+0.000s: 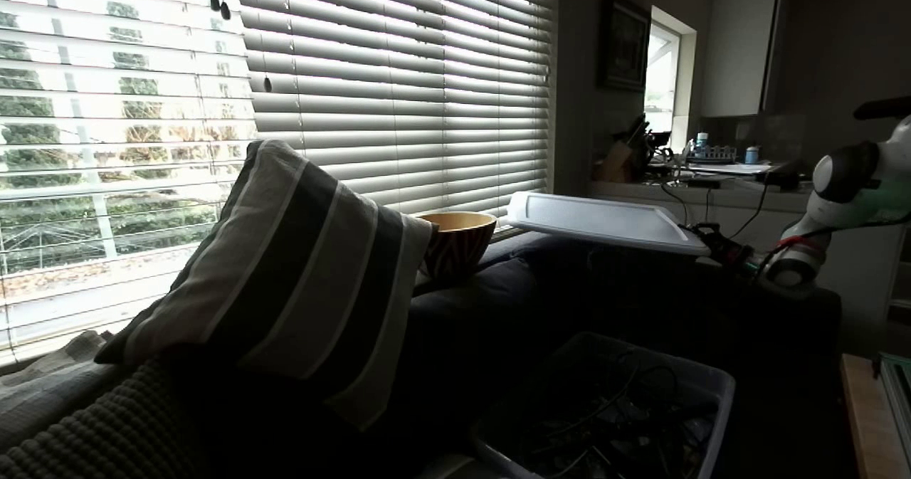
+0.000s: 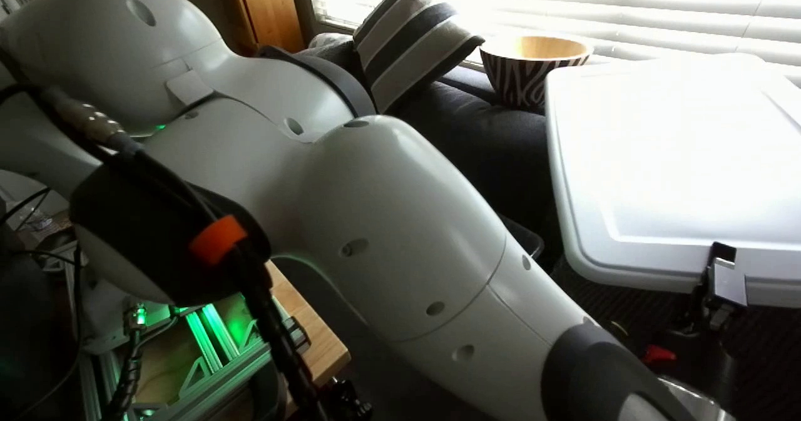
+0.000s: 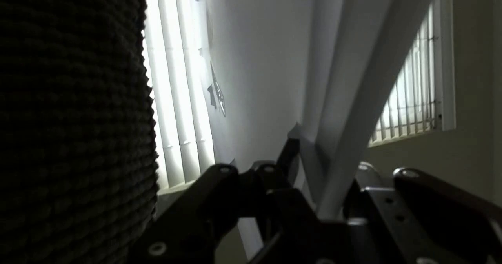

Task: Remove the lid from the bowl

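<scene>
The lid (image 1: 598, 217) is a large white-grey rectangle, held roughly level near the top of the dark sofa back. It is bright in an exterior view (image 2: 676, 158) and its underside fills the middle of the wrist view (image 3: 262, 68). My gripper (image 1: 708, 238) is shut on the lid's near edge, seen too in an exterior view (image 2: 719, 277) and in the wrist view (image 3: 313, 173). Whether the lid touches the sofa back I cannot tell. The bowl, a pale-rimmed tub (image 1: 724, 415), stands low on the sofa, uncovered, with dark cables inside. The lid is apart from it.
A zebra-patterned round wooden vessel (image 1: 461, 245) stands by the window beyond the lid, also in an exterior view (image 2: 525, 80). A striped cushion (image 1: 306, 272) leans beside it. Window blinds (image 1: 427, 109) run behind. A wooden table edge (image 1: 865, 415) is at the right.
</scene>
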### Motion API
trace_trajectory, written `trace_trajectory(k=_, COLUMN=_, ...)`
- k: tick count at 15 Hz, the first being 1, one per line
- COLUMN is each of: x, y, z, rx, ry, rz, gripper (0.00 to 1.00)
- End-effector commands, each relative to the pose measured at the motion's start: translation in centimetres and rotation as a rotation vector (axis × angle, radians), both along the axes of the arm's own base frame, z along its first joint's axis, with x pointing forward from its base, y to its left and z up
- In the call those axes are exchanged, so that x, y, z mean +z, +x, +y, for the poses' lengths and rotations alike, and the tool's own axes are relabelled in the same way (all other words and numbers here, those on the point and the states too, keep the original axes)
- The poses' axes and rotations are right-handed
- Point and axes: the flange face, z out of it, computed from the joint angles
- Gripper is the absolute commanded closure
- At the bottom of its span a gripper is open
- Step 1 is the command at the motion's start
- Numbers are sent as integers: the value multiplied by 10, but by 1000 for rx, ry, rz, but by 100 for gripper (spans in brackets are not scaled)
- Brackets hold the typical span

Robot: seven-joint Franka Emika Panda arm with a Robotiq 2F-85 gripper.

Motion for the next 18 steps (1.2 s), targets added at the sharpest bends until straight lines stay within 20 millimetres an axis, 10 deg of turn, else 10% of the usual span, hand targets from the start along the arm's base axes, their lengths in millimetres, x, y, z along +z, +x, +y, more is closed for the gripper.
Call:
trace_trajectory(k=1, x=-4, y=-9, z=-11, rx=-165, ry=94, rz=-8, gripper=95)
trace_trajectory(k=15, x=-16, y=14, z=-11, rx=-526, ry=185, rz=107, gripper=95)
trace_trajectory(k=16, x=-11, y=19, z=-8, rx=-511, ry=125, rz=114, gripper=90)
trace_trajectory(k=17, x=-7, y=22, z=-7, rx=-517, ry=92, rz=133, gripper=56)
trace_trajectory(k=18, x=-3, y=26, z=-5, rx=-514, ry=50, rz=153, gripper=54)
